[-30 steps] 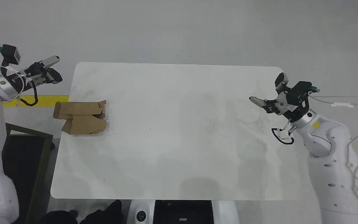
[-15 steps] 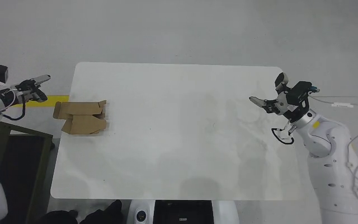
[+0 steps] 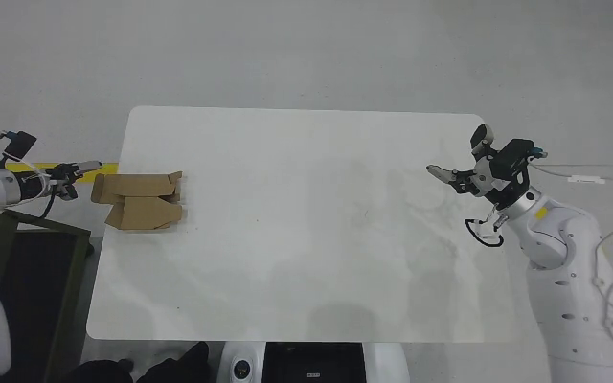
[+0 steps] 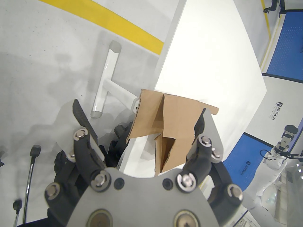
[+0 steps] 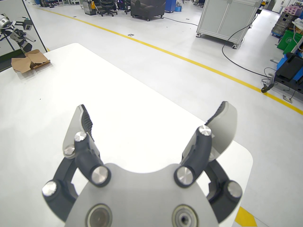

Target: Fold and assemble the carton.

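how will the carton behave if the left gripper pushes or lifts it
Probably light: the carton is thin brown cardboard. Its loose flaps look likely to bend rather than lift stiffly. It overhangs the table edge, so a push could slide or tip it off.

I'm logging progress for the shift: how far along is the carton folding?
Done: nothing that shows. The carton lies collapsed, not formed into a box, at the table's edge and partly overhangs it. In hand: the left pincer is open right by that overhanging end, not closed on it. The right pincer is open over the opposite edge, far from the carton. Left: the grasp, all folding and assembly.
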Robot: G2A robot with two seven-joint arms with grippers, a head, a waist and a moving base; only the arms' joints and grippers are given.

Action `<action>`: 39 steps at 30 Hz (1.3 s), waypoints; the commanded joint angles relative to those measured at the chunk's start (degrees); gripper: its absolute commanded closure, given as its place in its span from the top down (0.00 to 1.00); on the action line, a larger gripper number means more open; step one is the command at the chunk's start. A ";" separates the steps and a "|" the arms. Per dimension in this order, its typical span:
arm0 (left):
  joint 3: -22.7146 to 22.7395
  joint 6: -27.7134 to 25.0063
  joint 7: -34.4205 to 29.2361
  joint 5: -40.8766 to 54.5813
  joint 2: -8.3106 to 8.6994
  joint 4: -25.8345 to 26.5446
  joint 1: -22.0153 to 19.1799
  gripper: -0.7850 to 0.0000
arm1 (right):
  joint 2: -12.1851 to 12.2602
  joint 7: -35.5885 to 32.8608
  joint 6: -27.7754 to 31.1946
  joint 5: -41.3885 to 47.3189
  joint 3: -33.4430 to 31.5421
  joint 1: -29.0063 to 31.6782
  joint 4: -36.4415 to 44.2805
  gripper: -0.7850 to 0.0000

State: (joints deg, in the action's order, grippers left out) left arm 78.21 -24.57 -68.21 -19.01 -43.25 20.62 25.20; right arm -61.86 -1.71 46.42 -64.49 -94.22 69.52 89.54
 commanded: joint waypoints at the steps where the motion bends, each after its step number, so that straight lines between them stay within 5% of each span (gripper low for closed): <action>1: -0.35 -0.04 -0.20 0.68 -0.32 -0.47 -0.12 1.00 | 0.00 0.00 0.00 0.00 0.00 0.00 0.00 1.00; 7: -1.78 -0.47 -0.28 1.27 -1.18 -1.58 -0.09 0.95 | 0.00 0.00 0.00 0.00 0.00 0.00 0.00 1.00; 10: -2.23 -0.46 -0.04 1.22 -1.34 -2.17 -0.35 0.49 | 0.00 0.00 0.00 0.00 0.00 0.00 0.00 1.00; 15: -2.72 -0.34 -0.27 1.66 -1.56 -3.04 -0.70 0.03 | 0.00 0.00 0.00 0.00 0.00 0.00 0.00 1.00; 27: -2.17 -1.78 -1.77 4.97 -1.33 -3.95 -2.32 0.00 | 0.00 0.00 0.00 0.00 0.00 0.00 0.00 1.00; 39: 3.27 -3.25 -8.25 24.48 -1.29 0.97 -4.02 0.00 | 0.00 0.00 0.00 0.00 0.00 0.00 0.00 1.00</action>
State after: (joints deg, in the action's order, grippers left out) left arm 81.28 -28.08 -76.26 3.63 -44.49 20.59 20.97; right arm -61.86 -1.71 46.42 -64.49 -94.22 69.52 89.54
